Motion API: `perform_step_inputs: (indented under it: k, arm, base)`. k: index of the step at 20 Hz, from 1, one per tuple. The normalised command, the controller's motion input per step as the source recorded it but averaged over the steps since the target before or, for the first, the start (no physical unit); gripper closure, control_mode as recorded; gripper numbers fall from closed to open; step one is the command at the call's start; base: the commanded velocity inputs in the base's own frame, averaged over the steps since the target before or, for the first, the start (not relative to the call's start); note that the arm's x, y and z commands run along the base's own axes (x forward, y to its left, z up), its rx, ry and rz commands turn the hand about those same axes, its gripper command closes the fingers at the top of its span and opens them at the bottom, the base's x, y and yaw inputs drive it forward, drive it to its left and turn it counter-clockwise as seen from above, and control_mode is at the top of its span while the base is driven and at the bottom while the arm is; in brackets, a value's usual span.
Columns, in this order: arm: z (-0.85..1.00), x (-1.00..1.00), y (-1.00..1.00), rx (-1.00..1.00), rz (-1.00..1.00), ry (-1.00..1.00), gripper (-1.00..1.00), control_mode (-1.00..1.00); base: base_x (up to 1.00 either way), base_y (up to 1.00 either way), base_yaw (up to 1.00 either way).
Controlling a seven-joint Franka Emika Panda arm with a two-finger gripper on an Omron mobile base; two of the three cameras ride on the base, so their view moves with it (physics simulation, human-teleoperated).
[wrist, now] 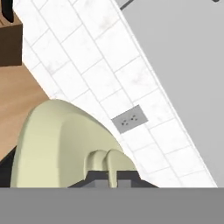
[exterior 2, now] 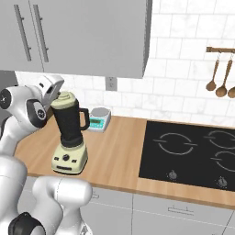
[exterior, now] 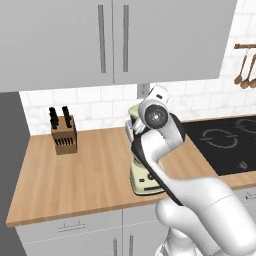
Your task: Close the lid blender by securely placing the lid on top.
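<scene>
The blender (exterior 2: 69,137) stands on the wooden counter: a dark tapered jar with a side handle on a cream base (exterior: 144,181). The pale cream lid (exterior 2: 64,99) sits at the jar's mouth, slightly tilted. My gripper (exterior 2: 57,97) reaches in from the left, and its fingers are shut on the lid's raised centre knob (wrist: 107,160). In the hand view the lid (wrist: 61,144) is close below the camera, with the dark fingertips (wrist: 94,179) at its knob. In the left base view my arm hides most of the jar, and a bit of the lid (exterior: 133,111) shows beside the hand.
A wooden knife block (exterior: 64,133) stands at the back left of the counter. A small kitchen scale (exterior 2: 98,118) sits behind the blender by the tiled wall. The black cooktop (exterior 2: 193,151) lies to the right, wooden spoons (exterior 2: 220,75) hang above it, and grey cabinets (exterior 2: 92,32) hang overhead.
</scene>
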Motion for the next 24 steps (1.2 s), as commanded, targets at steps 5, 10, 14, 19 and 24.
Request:
perform_step_inputs:
  k: [5, 10, 14, 19, 24]
  arm:
    - [0.00, -0.01, -0.20, -0.04, 0.00, -0.02, 1.00, -1.00]
    - [-0.18, 0.00, -0.01, -0.01, 0.02, 0.00, 1.00, -1.00]
    - [-0.19, -0.21, 0.00, 0.00, 0.09, 0.06, 1.00, -1.00]
    - [0.06, -0.33, 0.12, 0.00, 0.10, 0.01, 1.00, -1.00]
    - [0.35, -0.07, 0.02, 0.00, 0.04, -0.01, 1.00, -1.00]
  base:
    - [0.00, 0.00, 0.00]
    - [0.00, 0.00, 0.00]
    - [0.00, 0.00, 0.00]
    - [0.00, 0.00, 0.00]
    - [0.00, 0.00, 0.00]
